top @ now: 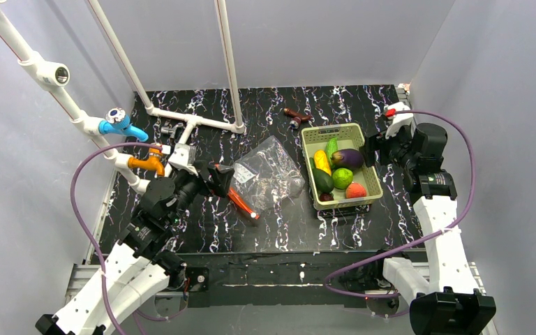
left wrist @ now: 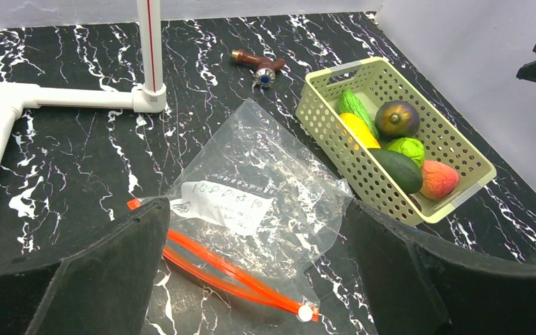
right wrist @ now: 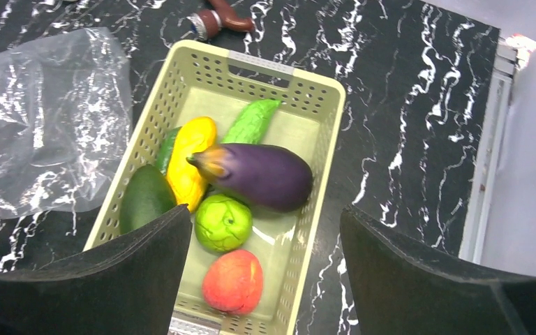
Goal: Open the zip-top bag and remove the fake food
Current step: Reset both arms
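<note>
Black marbled worktop (top: 202,230), grey walls all round. Nearest me on the left, my left end effector (left wrist: 257,209) stands fully released and grasps nothing. It hovers well above the orange zipper strip (left wrist: 237,276) of the zip-top bag (left wrist: 251,167). The bag lies flat mid-worktop, looks empty, and its two orange tracks seem parted along part of their length.

On the right, my right end effector (right wrist: 265,213) is also released and empty. It hangs above the yellow-green basket (right wrist: 279,66), which sits just beside the bag. The fake food (right wrist: 265,174) is all in that basket: eggplant on top, with the peach (right wrist: 234,280) at the near end.

I judge the removal done, or nearly. To finish well, I would check the bag for any leftover piece and lift both arms straight up, so neither finger snags the crinkly plastic or the basket rim.

Farther back lie a brown handled piece (top: 296,116) and the white pipe frame (top: 195,120). Both are well apart from the bag. The frame stands close to the left arm's path.
</note>
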Controlling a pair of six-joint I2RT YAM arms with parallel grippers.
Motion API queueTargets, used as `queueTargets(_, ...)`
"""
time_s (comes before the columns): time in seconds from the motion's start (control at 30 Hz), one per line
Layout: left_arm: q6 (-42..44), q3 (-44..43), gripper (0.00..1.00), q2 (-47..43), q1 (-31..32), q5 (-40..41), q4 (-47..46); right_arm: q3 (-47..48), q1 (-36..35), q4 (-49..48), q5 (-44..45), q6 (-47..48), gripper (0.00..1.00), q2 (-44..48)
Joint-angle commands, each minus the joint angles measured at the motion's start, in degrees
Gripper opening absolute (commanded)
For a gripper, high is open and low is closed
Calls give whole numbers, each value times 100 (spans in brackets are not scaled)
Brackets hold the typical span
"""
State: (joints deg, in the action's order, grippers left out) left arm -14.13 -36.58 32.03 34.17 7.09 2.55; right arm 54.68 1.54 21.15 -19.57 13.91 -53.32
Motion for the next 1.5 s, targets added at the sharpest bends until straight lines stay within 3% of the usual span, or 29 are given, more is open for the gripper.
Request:
queueTargets(0.0, 31, -163, 100, -55, -25, 11, 37, 41, 13, 41, 498, 26, 84, 148)
queueTargets(0.63, 274, -128, 100, -432, -20, 106, 507, 196, 13, 125, 498, 26, 84, 23)
queueTargets(0.67, 288, -122, 100, -462, -25, 134, 534, 212, 13, 23, -1266, 26, 84, 55)
queueTargets(1.4, 358, -106, 100, -504, -25, 205, 619, 289, 13, -14, -1294, 26, 84, 85)
queueTargets(1.43, 358, -101, 100, -507, -25, 205, 624, 285, 13, -14, -402, 26, 84, 85)
queueTargets(1.47, 358, -101, 99, -505, -25, 205, 620, 288, 13, -14, -1045, 26, 84, 86)
